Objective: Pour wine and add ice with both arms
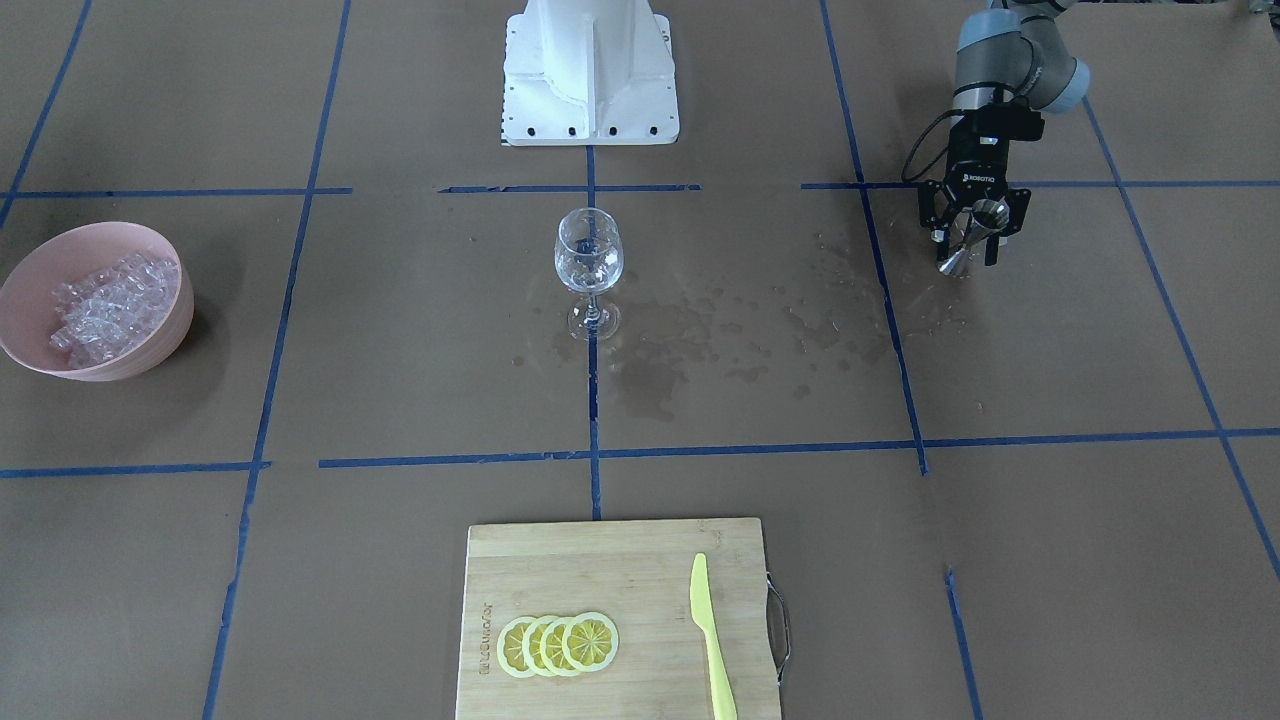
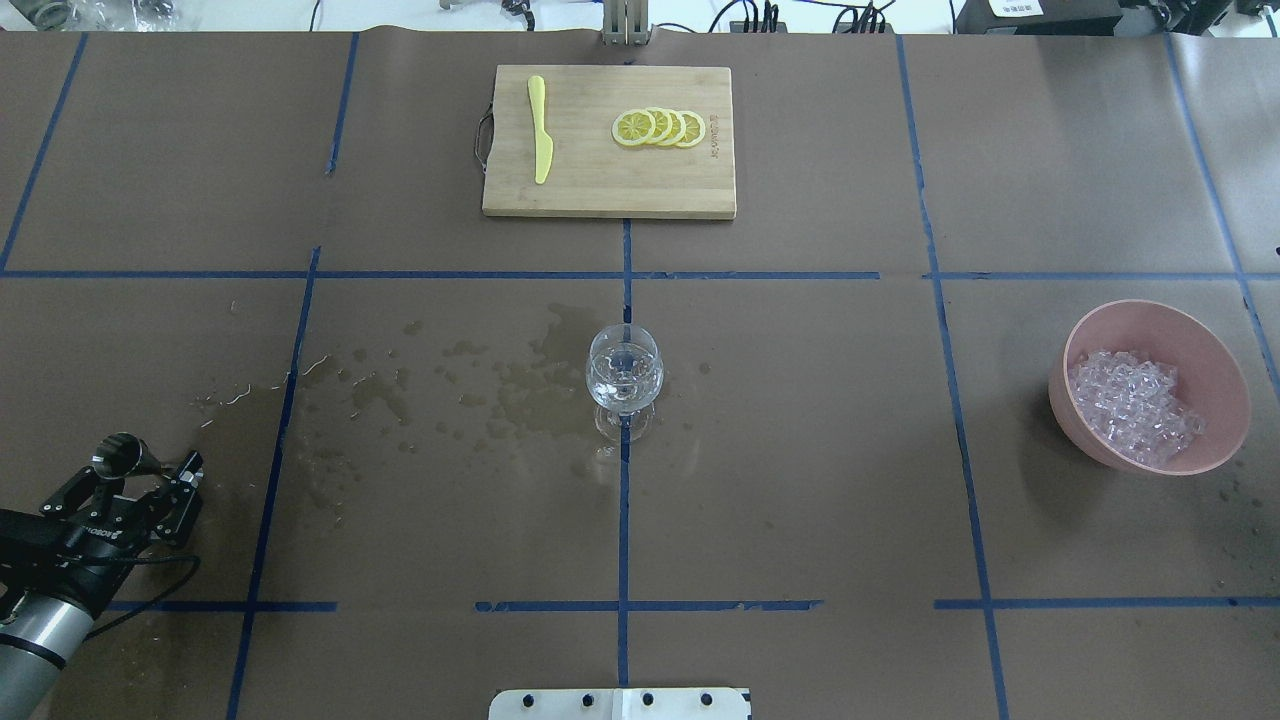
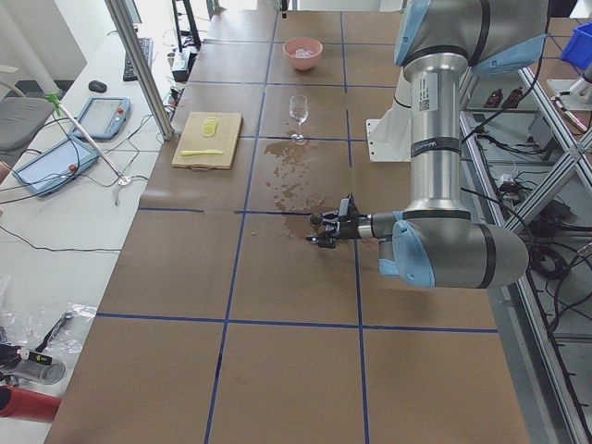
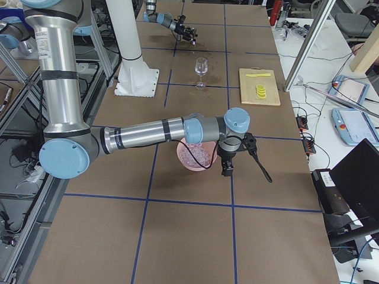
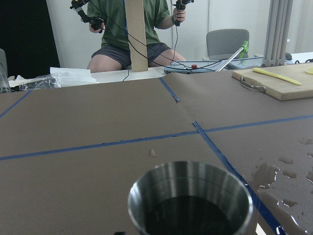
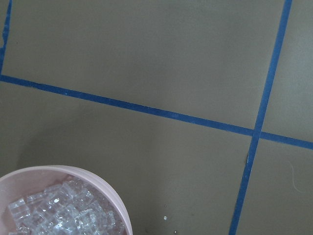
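Where left gripper [image 2: 137,468] sits: near-left part of table [image 2: 800,450], low over the paper, fingers open around jigger [image 2: 120,455]
jigger: steel, double-ended, upright, not yet gripped; left wrist view looks into its mouth, inside is dark, contents can't be told
spill [image 2: 500,385]: wet patches on the brown paper from near jigger across to the glass foot
board [image 2: 600,190]: far side, centre; yellow knife [image 2: 540,130] on its left part, four overlapping lemon slices [image 2: 660,127] on its right part
glass [image 2: 624,378]: upright at centre, foot on the blue tape line, well apart from both grippers
wine [image 1: 590,265]: clear and hard to make out; looks like a little sits low in the glass bowl
bowl [image 2: 1215,440]: pink, right side, well apart from glass
ice [image 2: 1130,405]: heap of clear cubes inside bowl, piled toward its left wall
right gripper [image 4: 228,163]: shows only in the right side view, just beside bowl on the operators' side; black tool [image 4: 259,163] with a long handle sticks out next to it; gripper is open
right wrist view: bowl rim and ice in the lower-left corner, tape cross on bare paper beyond
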`<state>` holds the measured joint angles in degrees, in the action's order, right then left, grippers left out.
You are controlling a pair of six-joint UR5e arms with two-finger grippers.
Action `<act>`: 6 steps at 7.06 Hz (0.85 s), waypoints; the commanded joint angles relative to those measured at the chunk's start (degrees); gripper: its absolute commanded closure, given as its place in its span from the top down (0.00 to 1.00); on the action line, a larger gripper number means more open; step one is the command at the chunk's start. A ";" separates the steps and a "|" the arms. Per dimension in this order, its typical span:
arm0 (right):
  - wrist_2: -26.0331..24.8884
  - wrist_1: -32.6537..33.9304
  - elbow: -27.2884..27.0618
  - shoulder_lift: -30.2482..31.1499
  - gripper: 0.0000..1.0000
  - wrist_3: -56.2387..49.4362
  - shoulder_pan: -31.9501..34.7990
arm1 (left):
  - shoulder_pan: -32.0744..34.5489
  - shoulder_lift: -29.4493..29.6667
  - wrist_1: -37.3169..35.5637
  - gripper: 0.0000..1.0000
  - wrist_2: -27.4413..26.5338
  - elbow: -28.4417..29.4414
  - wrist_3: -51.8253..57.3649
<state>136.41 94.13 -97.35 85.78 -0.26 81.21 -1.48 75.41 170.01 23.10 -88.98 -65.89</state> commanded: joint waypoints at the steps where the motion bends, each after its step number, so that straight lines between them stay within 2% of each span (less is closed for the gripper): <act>1: 0.00 0.00 0.06 -0.09 1.00 0.00 0.00 | -0.63 0.00 0.06 0.53 0.01 0.03 -0.03; 2: 0.00 0.00 -0.03 -0.09 1.00 0.00 0.00 | -0.63 0.00 0.15 0.42 0.01 0.03 -0.03; 3: 0.00 0.00 0.06 -0.09 1.00 0.09 0.00 | -0.63 -0.09 0.50 0.41 -0.07 -0.06 -0.03; 4: 0.00 0.00 0.06 -0.09 1.00 0.00 0.00 | -0.55 -0.26 1.46 0.43 -0.34 -0.06 -0.03; 5: 0.00 0.00 -0.03 -0.09 1.00 0.09 0.00 | -0.63 -0.35 1.55 0.51 -1.56 -0.06 -0.12; 6: 0.00 0.00 0.06 -0.09 1.00 0.00 0.00 | -0.63 -0.35 2.60 0.55 -3.05 -0.06 -0.12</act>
<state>136.41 94.13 -97.33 85.69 -0.22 81.21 -2.08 75.12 171.66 21.61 -89.02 -65.97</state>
